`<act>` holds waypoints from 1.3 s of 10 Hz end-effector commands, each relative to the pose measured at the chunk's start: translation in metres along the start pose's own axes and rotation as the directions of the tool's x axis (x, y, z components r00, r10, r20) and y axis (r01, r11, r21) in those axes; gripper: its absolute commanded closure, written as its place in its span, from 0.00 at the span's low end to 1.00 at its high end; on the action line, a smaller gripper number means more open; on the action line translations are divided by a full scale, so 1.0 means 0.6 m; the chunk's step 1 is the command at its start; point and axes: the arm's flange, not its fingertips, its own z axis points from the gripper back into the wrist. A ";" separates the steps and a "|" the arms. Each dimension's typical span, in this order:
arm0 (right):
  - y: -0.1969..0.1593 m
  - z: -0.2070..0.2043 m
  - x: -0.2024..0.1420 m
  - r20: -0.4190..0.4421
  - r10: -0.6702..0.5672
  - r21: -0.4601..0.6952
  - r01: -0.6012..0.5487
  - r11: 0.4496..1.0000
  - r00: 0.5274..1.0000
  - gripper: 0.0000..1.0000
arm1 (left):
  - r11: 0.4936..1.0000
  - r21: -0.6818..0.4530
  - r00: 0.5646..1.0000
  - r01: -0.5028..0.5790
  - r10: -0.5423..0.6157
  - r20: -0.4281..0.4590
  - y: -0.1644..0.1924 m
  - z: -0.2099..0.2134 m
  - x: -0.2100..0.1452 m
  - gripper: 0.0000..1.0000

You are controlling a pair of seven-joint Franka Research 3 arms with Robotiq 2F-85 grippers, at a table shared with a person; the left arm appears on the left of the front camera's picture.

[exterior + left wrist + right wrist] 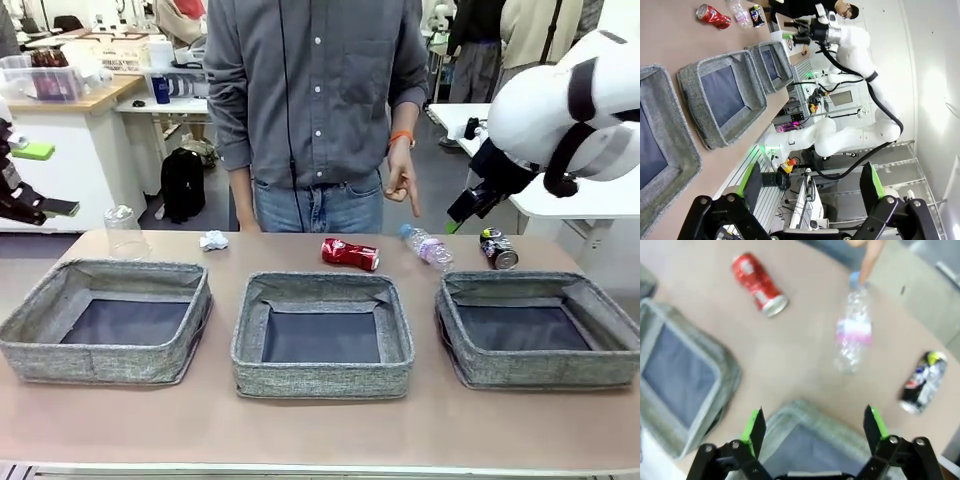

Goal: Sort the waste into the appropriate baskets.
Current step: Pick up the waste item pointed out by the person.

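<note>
Along the table's (320, 430) far edge lies the waste: clear cup (124, 232), crumpled paper (214, 240), crushed red can (350, 254), blue-capped bottle (428, 246) and dark can (498, 249). Nearer, three grey woven bins (322, 380) stand in a row, dark bottoms bare. A person's hand (402, 180) points down at the bottle. Both arms' jaws are spread wide, gripping nothing.

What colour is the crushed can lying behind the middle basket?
The crushed can is red with a silver end, clearest in the right wrist view.
</note>
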 end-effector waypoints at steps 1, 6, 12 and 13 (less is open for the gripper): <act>-0.047 -0.058 0.056 -0.025 -0.005 -0.010 0.005 1.000 1.000 0.00 | 1.000 -0.005 1.000 0.010 -0.010 0.010 -0.005 0.001 0.002 0.00; -0.107 -0.201 0.063 -0.023 -0.007 0.023 0.008 1.000 1.000 0.00 | 1.000 -0.005 1.000 0.010 -0.010 0.010 -0.005 0.001 0.002 0.00; -0.109 -0.270 0.050 -0.002 -0.047 -0.002 0.047 0.999 0.999 0.00 | 1.000 -0.005 1.000 0.010 -0.010 0.010 -0.005 0.001 0.002 0.00; -0.109 -0.270 0.049 -0.001 -0.048 0.007 0.048 0.999 0.999 0.00 | 1.000 -0.005 1.000 0.010 -0.010 0.010 -0.005 0.001 0.002 0.00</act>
